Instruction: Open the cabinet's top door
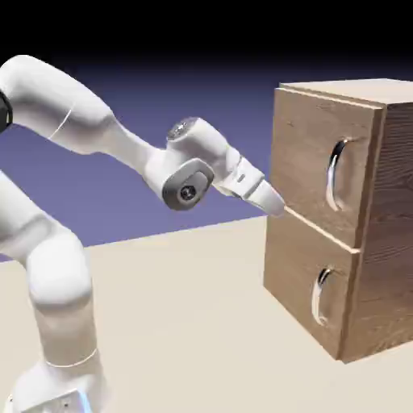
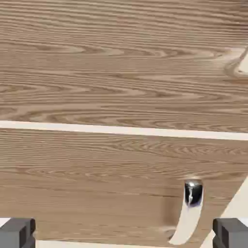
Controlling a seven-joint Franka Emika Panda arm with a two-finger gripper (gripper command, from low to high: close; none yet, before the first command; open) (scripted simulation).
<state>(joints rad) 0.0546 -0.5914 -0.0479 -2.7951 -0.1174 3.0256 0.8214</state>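
Observation:
The light-brown wood-grain cabinet (image 1: 391,210) stands at the right of the exterior view. Its top door (image 1: 310,157) is flush and carries a curved silver handle (image 1: 335,173). The lower panel (image 1: 302,274) has a like handle (image 1: 321,297). My gripper (image 1: 275,206) points at the left edge of the cabinet front, at the seam between the two panels, well left of both handles. In the hand view the top door (image 2: 121,63) fills the upper half above the pale seam (image 2: 121,130), and the lower handle (image 2: 192,208) shows below it. My gripper (image 2: 124,235) is open, with nothing between its fingertips (image 2: 17,233).
The beige table (image 1: 185,323) spreads out in front of the cabinet. The white arm (image 1: 89,129) arches over from the left. A sliver of the top door's handle end (image 2: 238,65) shows at the hand view's right edge.

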